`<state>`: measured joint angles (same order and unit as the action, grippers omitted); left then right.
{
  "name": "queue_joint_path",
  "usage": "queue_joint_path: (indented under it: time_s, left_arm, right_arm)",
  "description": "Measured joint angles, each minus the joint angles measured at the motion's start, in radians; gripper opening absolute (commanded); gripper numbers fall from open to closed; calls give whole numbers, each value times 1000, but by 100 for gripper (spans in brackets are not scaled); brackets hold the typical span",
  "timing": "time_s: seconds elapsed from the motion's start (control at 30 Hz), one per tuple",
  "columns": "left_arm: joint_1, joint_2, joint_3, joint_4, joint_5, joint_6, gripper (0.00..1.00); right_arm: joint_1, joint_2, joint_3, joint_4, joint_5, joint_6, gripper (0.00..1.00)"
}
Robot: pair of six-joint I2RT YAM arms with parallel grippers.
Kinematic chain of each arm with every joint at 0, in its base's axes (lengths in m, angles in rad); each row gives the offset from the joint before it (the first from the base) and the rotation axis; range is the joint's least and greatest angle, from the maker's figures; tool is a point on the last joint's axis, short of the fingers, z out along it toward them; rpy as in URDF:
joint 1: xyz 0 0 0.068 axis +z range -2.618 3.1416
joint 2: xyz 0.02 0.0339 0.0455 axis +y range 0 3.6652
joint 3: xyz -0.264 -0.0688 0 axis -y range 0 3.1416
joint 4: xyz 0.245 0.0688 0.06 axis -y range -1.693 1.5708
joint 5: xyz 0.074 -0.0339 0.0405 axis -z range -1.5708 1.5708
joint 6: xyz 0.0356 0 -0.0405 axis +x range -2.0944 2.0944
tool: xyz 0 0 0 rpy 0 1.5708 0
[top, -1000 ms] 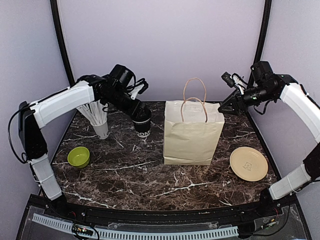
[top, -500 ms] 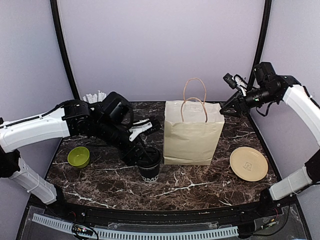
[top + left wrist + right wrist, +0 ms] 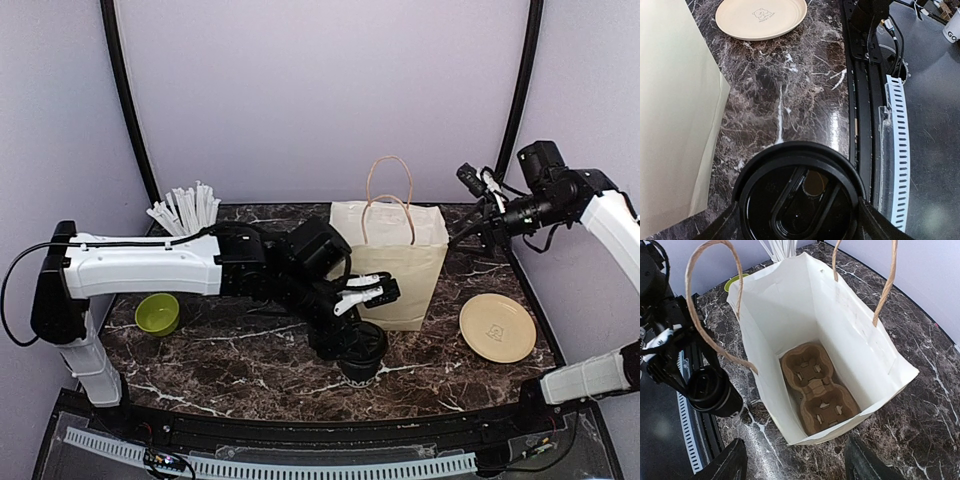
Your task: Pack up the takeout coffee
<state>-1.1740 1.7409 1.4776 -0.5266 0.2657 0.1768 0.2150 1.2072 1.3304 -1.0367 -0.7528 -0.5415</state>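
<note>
The takeout coffee (image 3: 365, 360) is a dark cup with a round black lid (image 3: 800, 197), and my left gripper (image 3: 350, 338) is shut on it, one finger on each side of the lid. It is low over the table's front, just in front of the open paper bag (image 3: 385, 270). The right wrist view shows the cup (image 3: 710, 390) beside the bag (image 3: 850, 330) and a brown cardboard cup carrier (image 3: 817, 387) on the bag's floor. My right gripper (image 3: 472, 228) hovers open above the bag's right side, and its fingers (image 3: 730, 462) hold nothing.
A beige plate (image 3: 497, 327) lies right of the bag. A lime-green bowl (image 3: 157, 312) sits at the left, and a pale cup of white straws (image 3: 188, 208) stands at the back left. The table's black front edge (image 3: 862, 115) runs close beside the cup.
My left arm has carried the cup from the back left by the straws to the front centre, in front of the bag. The right gripper has moved slightly toward the front.
</note>
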Motion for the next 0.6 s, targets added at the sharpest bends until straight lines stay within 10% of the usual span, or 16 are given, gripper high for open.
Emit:
queue_joint_path:
  time_s: [0.6]
  left_arm:
    - [-2,117,83,2,-45,30,98]
  right_arm:
    - [0,-26,-45,-8,-55,-31,67]
